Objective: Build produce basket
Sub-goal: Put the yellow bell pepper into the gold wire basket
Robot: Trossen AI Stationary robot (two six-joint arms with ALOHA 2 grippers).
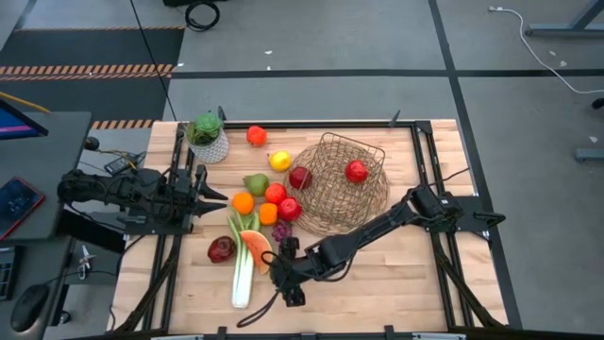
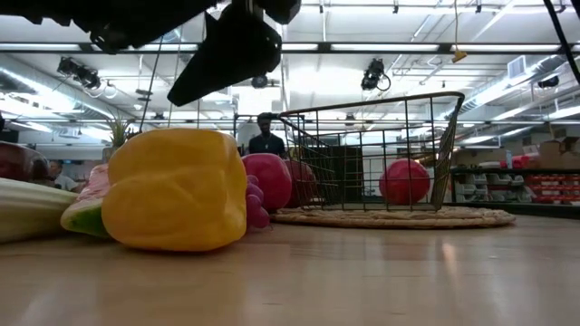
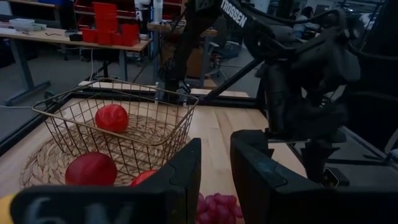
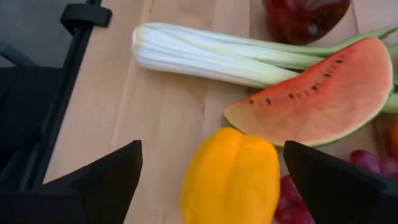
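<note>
Wire-mesh basket (image 1: 338, 184), worktop centre-right, holds one red apple (image 1: 356, 171); rest of produce lies outside, left of it. Right gripper (image 4: 211, 180): fingers wide either side of yellow pepper (image 4: 229, 177), not gripping. Left gripper (image 1: 215, 196): waits at left, fingers narrow, empty. Est. early stage.

Basket (image 1: 337, 184): brown wire grid, tan woven mat beneath. Apple inside (image 1: 357, 171): red. Yellow pepper (image 4: 229, 177): plain glossy yellow. Watermelon slice (image 4: 317, 93): red flesh, dark seeds, pale band, green rind. Celery (image 4: 205, 57): white stalk shading to light green. Grapes (image 1: 281, 230): purple. Tabletop (image 1: 396, 274): pale wood grain. Arms: dark.
</note>
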